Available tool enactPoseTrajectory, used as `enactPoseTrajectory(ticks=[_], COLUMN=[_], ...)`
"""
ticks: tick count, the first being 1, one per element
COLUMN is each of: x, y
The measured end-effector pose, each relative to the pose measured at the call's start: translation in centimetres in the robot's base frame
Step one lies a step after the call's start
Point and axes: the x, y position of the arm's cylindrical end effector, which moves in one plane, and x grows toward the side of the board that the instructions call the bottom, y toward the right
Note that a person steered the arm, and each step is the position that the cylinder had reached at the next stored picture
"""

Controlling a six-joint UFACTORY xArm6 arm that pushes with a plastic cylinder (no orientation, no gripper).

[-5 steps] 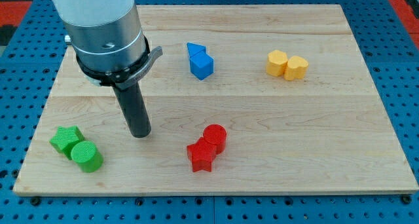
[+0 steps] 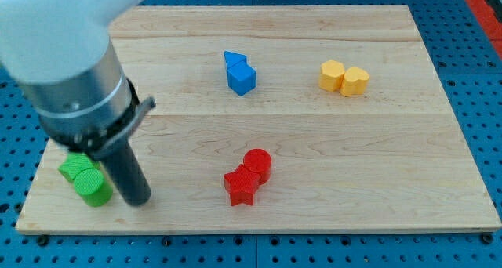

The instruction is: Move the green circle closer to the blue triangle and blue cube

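Observation:
The green circle [image 2: 93, 188] lies near the board's bottom left corner, touching a green star [image 2: 77, 169] that the arm partly hides. My tip [image 2: 136, 201] rests on the board just to the right of the green circle, touching or nearly touching it. The blue triangle [image 2: 234, 60] and the blue cube [image 2: 242, 79] sit together at the upper middle of the board, far up and to the right of the tip.
A red circle [image 2: 257, 164] and a red star [image 2: 240, 186] sit together at the lower middle. Two yellow blocks [image 2: 343, 77] lie at the upper right. The wooden board [image 2: 376, 158] ends close below and left of the green blocks.
My tip has moved down and left, from the middle left of the board to right beside the green circle. The green circle has shifted slightly left.

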Motion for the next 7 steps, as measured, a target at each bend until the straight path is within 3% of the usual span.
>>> enactPoseTrajectory(ticks=[2,4,5,6,7], x=[0.3,-6.8,-5.1,-3.6,-5.2], y=[-6.9,-5.9,-4.2,-12.4,-16.3])
